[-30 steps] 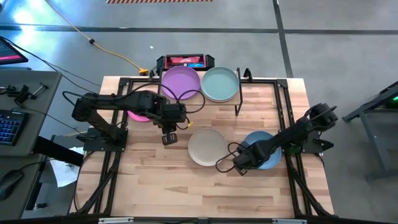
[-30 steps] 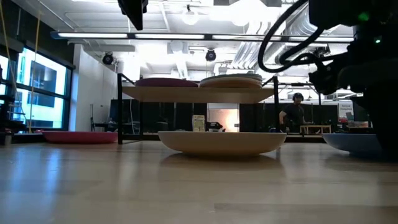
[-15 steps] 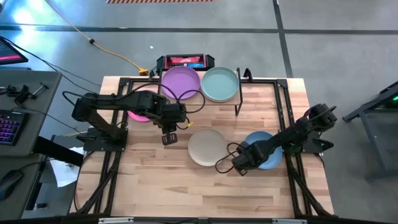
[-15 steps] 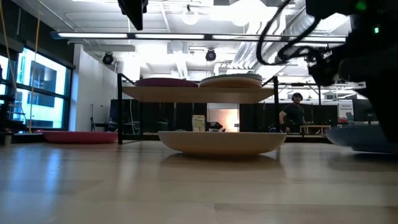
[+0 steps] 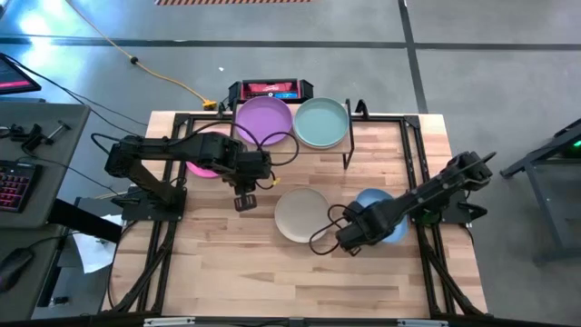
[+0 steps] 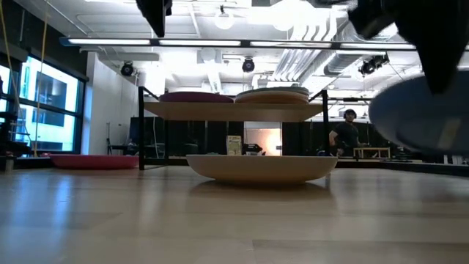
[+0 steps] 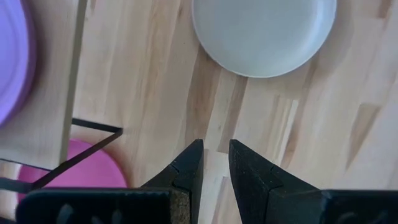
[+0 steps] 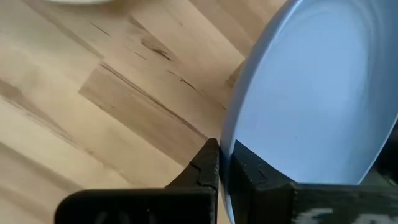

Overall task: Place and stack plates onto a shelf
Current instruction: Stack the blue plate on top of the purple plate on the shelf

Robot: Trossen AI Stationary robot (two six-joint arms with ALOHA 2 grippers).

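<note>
**Desk:** Walk me across the table from the left.

**Me:** Farthest left I have a pink plate (image 5: pixel 201 156) flat on the tabletop (image 5: pixel 218 263), half tucked under the shelf (image 5: pixel 356 138) and partly covered by the left arm. The left gripper (image 5: pixel 243 202) hangs above bare wood just left of centre, with nothing in it. My left wrist view shows its two fingers (image 7: pixel 188 167) standing a small gap apart.

**Desk:** And the shelf itself?

**Me:** It sits at the back of the table. A purple plate (image 5: pixel 263 122) lies on its left half, a teal plate (image 5: pixel 320 122) on its right half, side by side.

**Desk:** Centre of the table?

**Me:** A beige plate (image 5: pixel 302 214) flat on the wood in front of the shelf, just right of the left gripper.

**Desk:** The right arm?

**Me:** The right gripper (image 5: pixel 354 236) is pinched tight on the rim of the blue plate (image 5: pixel 379 214), just right of the beige one. In the low view that blue plate (image 6: pixel 421 121) hangs clear of the tabletop, tilted. In the right wrist view the rim (image 8: pixel 231 134) runs between the closed fingers (image 8: pixel 206 165).
</note>
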